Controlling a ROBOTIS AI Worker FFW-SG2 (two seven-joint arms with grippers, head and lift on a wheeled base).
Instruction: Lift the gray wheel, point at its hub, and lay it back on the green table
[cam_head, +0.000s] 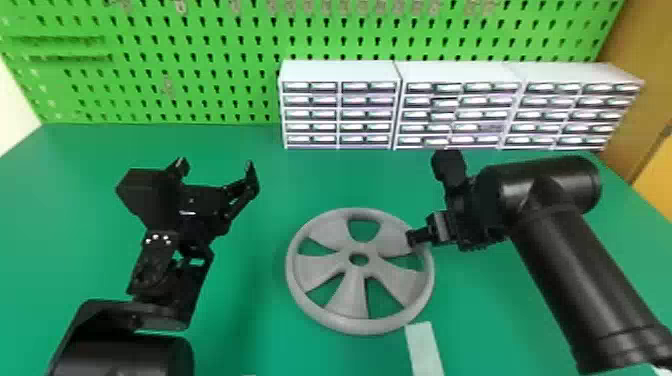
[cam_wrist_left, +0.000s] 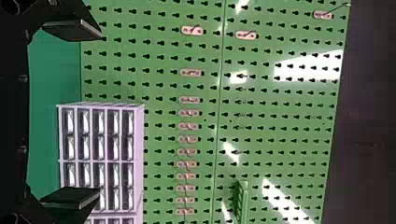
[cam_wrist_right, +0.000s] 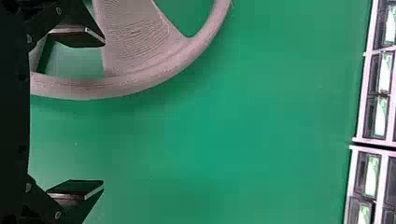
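- Left tool (cam_head: 217, 167): I have its fingers spread wide, with nothing pinched between them. It is well apart from the gray wheel (cam_head: 354, 295).
- Right tool (cam_head: 428, 200): its fingers are also spread. I have it at the far right part of the wheel, with one finger over the rim area and the other beyond the rim.
- Contact: I cannot tell whether the nearer finger of the right tool touches the wheel.
- Wheel position: it lies on the green table (cam_head: 240, 320), to the left of the right tool and nearer me. Relative to the left tool, it is to the right and nearer me.
- Hub (cam_head: 359, 247): it is at the wheel's middle, to the left of the right tool's nearer finger.
- Right wrist view: the right tool (cam_wrist_right: 103, 113) has one finger overlapping a broad spoke, and the curved rim passes between the two separated fingers.
- Drawer units (cam_head: 460, 72): three stand side by side on the table, beyond the right tool.
- Pegboard (cam_head: 200, 50): it rises upright beyond both tools.
- Pale strip (cam_head: 425, 350): it lies just beside the wheel's near edge, on my side of the right tool.
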